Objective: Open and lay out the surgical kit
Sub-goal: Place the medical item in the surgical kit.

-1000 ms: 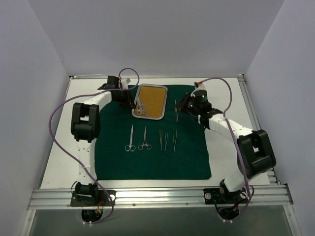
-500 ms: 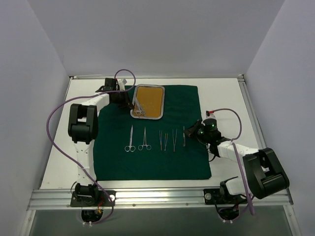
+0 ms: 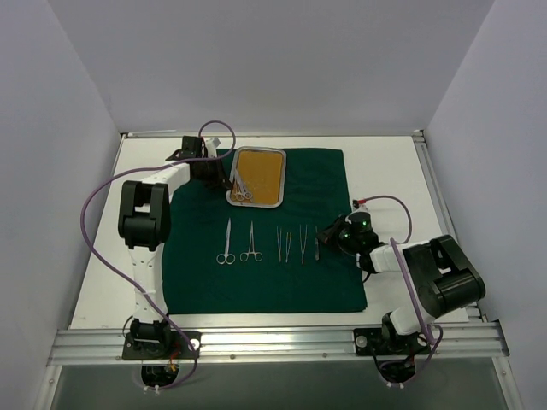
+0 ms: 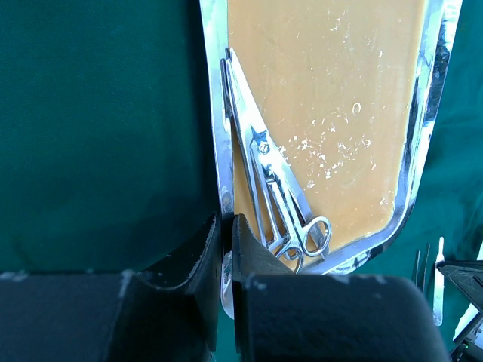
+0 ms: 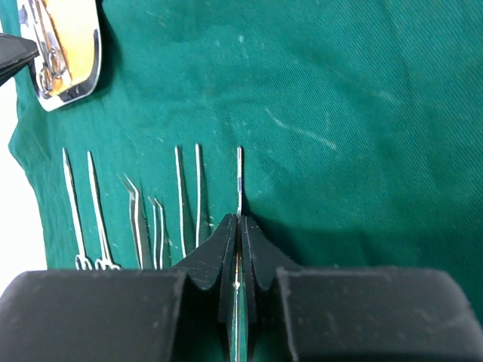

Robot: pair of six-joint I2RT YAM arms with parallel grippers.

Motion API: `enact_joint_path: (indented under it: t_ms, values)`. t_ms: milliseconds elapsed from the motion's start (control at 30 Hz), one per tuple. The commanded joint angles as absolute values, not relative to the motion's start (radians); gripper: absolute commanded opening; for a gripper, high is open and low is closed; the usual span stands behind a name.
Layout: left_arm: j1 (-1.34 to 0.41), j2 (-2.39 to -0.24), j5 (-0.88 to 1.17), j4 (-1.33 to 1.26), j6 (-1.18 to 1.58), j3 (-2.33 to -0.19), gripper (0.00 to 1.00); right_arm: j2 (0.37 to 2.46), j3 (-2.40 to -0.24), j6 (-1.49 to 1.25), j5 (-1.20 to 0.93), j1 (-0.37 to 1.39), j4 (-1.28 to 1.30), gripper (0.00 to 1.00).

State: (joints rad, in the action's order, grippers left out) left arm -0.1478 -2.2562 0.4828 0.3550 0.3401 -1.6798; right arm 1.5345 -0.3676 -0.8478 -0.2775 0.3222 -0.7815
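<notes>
Scissors (image 4: 264,162) in steel tray (image 4: 215,113)

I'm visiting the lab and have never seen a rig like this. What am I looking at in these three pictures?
Two white robot arms are bolted at a table's near edge. The wide picture looks down from above; the other two come from a camera on each wrist. A green cloth lies on the table, bearing a steel tray with scissors inside and a row of instruments laid out. The left claw pinches the tray's rim; the right claw is shut on a thin silver tool beside that row.
</notes>
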Motion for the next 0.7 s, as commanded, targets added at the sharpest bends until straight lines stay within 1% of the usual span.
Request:
enact_joint_path:
  t_ms: [0, 167, 367, 467, 500, 567, 667]
  values:
    - [-0.144, -2.232, 0.465, 0.314, 0.339, -1.701, 0.02, 1.529, -0.351, -0.833, -0.273, 0.321, -0.819, 0.0]
    - [-0.144, -2.23, 0.465, 0.311, 0.341, -1.703, 0.02, 1.496, -0.337, -0.827, -0.249, 0.319, -0.773, 0.0]
    - [-0.144, -2.229, 0.466, 0.311, 0.341, -1.701, 0.02, 1.526, -0.344, -0.821, -0.232, 0.319, -0.76, 0.0]
    - [-0.143, -2.226, 0.469, 0.31, 0.341, -1.7, 0.02, 1.522, -0.353, -0.813, -0.219, 0.319, -0.73, 0.06]
    - [-0.143, -2.226, 0.471, 0.31, 0.341, -1.701, 0.02, 1.514, -0.353, -0.81, -0.215, 0.321, -0.721, 0.1]
    - [-0.143, -2.226, 0.471, 0.307, 0.341, -1.701, 0.02, 1.48, -0.354, -0.804, -0.203, 0.319, -0.684, 0.13]
    - [-0.143, -2.227, 0.474, 0.305, 0.344, -1.704, 0.02, 1.442, -0.371, -0.781, -0.18, 0.322, -0.628, 0.22]
